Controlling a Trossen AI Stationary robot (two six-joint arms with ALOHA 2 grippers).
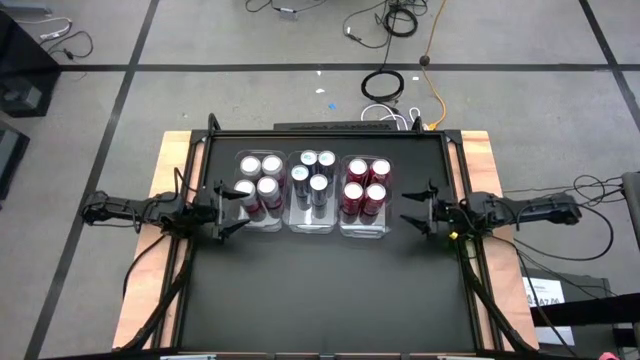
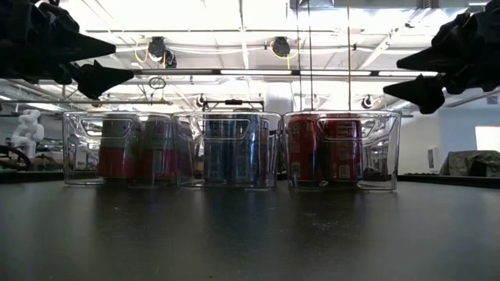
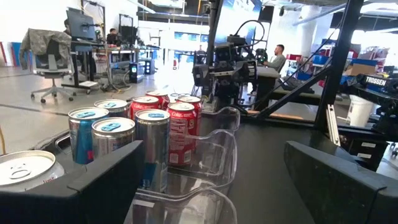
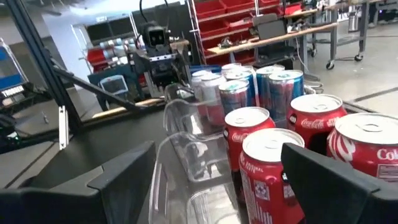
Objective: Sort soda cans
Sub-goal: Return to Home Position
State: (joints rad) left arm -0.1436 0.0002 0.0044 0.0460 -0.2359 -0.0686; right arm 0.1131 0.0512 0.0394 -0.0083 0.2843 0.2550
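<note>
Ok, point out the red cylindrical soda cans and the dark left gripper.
Red cylindrical soda cans [image 1: 375, 192]: high view, one can's silver top.
Dark left gripper [image 1: 232, 210]: high view, midway between fingertips.

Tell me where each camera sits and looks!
High view: above the table, straight down on left gripper, right gripper and binned soda cans.
Low view: tabletop height, facing the bins; open grippers in upper corners.
Left wrist view: on left arm, past its fingers, along the cans.
Right wrist view: on right arm, past its fingers, opposite way.
Both wrist views share the red cans.
</note>
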